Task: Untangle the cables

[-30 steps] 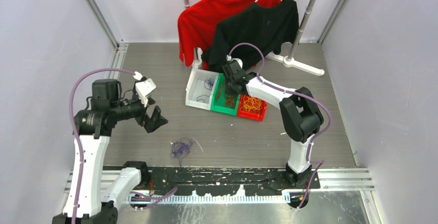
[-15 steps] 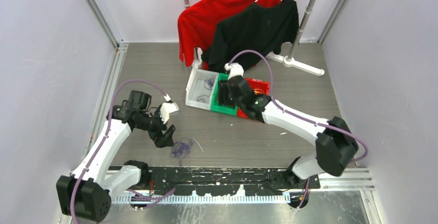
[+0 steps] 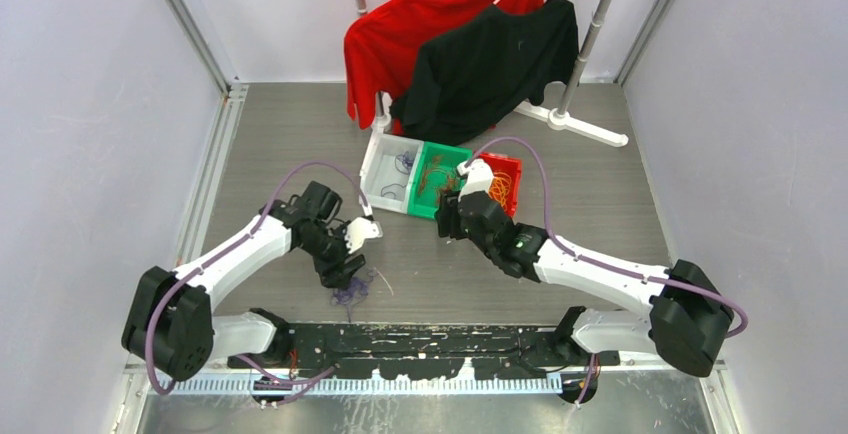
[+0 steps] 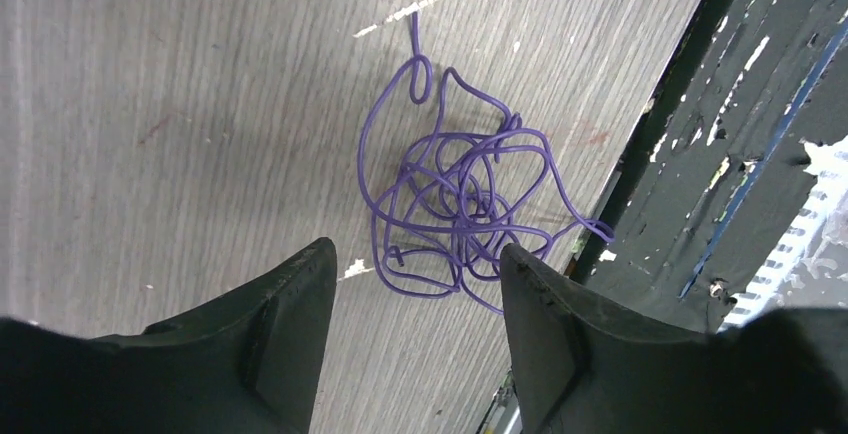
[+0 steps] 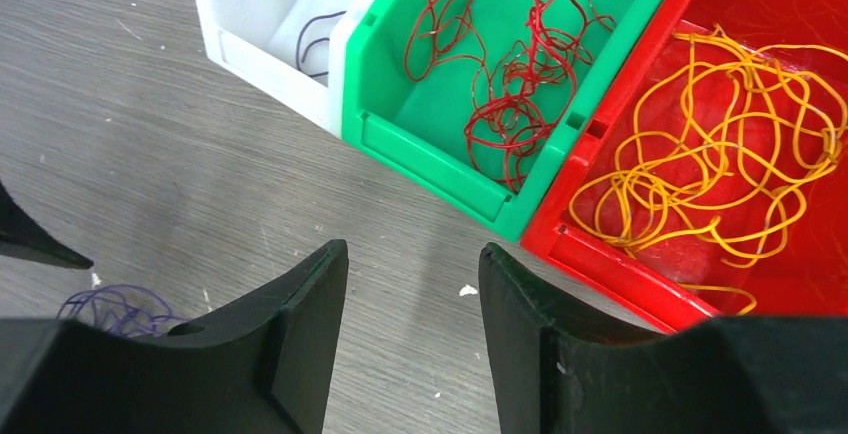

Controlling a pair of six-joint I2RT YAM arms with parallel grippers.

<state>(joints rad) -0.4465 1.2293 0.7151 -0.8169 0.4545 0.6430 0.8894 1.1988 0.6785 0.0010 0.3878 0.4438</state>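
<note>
While the left gripper (image 4: 415,262) hangs over the table (image 4: 150,104) with its jaws apart and nothing between them, the purple tangle (image 4: 455,209) sits just past its fingertips. It's one loose knot of thin looping wire, with one strand poking out the far side and another to the right. The right gripper (image 5: 412,254) is spread and empty too, with three bins just ahead of it: dark red cables (image 5: 510,74) in the green bin (image 5: 430,164) straight ahead, yellow-orange cables (image 5: 720,164) in the red bin (image 5: 620,269) ahead to the right, and a purple bit (image 5: 303,42) in the white bin (image 5: 250,49) ahead to the left. White and red bins run out of frame, so their full contents can't be seen. From above, the left gripper covers part of the tangle.
</note>
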